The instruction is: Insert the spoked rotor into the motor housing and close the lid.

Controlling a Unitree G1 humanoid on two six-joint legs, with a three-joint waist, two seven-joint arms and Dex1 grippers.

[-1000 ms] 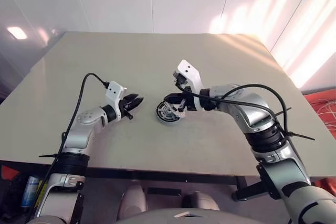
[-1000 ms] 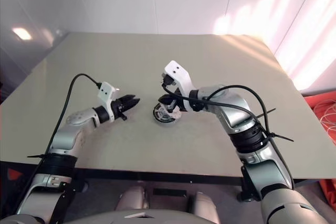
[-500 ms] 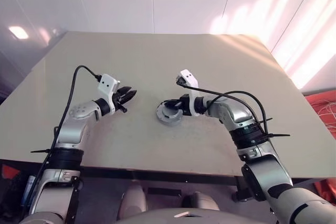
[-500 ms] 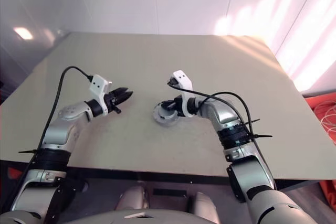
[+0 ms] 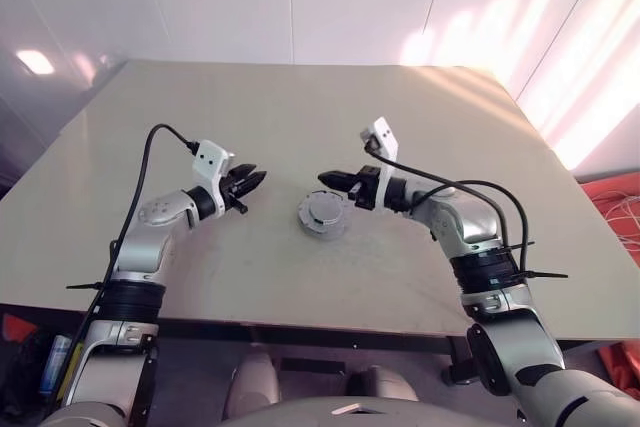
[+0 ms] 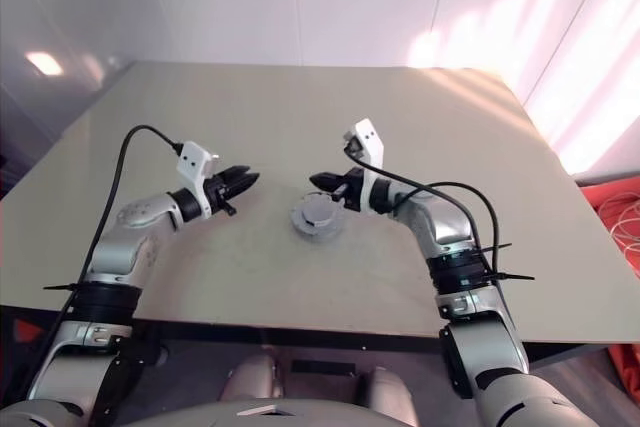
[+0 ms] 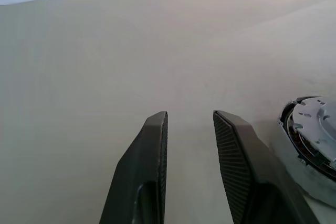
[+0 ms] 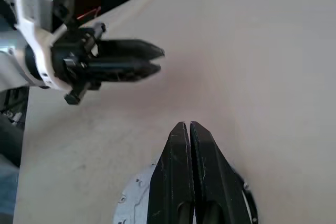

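A wide, plain beige table (image 5: pixel 200 277) carries a single assembly near its middle: the round grey metal lid (image 5: pixel 322 213), a disc with faint radial markings, rests off-centre and not fully seated on the shallow round motor housing (image 7: pixel 299 148), whose dark inner edge shows beneath the disc in the left wrist view. The spoked rotor cannot be made out in any view.

The right gripper (image 5: pixel 325 179), two black fingers on a white-and-silver arm, is poised just above and behind the lid, pointing across the table toward the robot's left. Its fingers are pressed together along their full length, with nothing between them, as the right wrist view shows. They do not appear to touch the lid.

The left gripper (image 5: pixel 257 179), of the same build, hangs above bare table to the left of the assembly, near it but apart, pointing toward it. Its fingers (image 7: pixel 155 150) stand partly spread with a clear gap, through which only table surface is seen; it holds nothing. The tips of the two grippers face each other over the assembly.
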